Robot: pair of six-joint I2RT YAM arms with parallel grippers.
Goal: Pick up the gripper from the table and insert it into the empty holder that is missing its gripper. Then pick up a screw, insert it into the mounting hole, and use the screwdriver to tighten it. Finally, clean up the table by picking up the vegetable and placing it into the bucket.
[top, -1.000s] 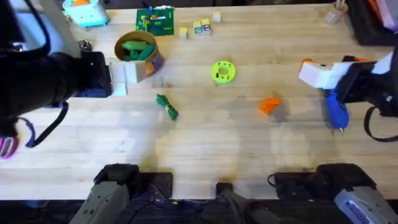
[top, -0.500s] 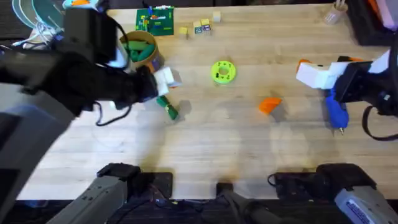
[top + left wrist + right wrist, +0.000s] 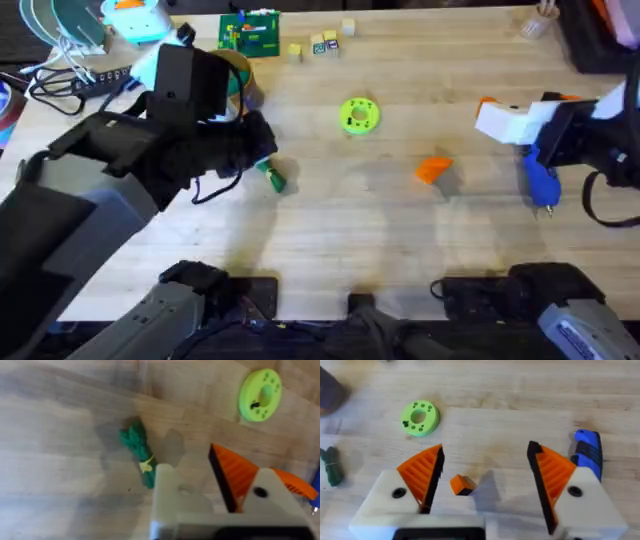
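Pale butcher-block table (image 3: pixel 330 225) with clutter along the far edge: a cable and light blue item at far left, a green board (image 3: pixel 250 33) and small blocks farther right.

The left arm reaches in from the left, its bulk covering most of the bucket (image 3: pixel 245 85) in the overhead view. The vegetable (image 3: pixel 272 176) lies just beside its tip. The left wrist view shows what the overhead hides: the left gripper (image 3: pixel 200 482) has one orange pad and one bare white holder (image 3: pixel 172 492), jaws nearly closed, with the vegetable just ahead of the bare finger, untouched.

At mid-table sit the green disc (image 3: pixel 359 115) and, nearer and to the right, the orange gripper (image 3: pixel 433 169).

At right, the right gripper (image 3: pixel 485 467) is spread wide, empty, the orange wedge between its pads on the wood. The screwdriver (image 3: pixel 540 180) lies beside it.
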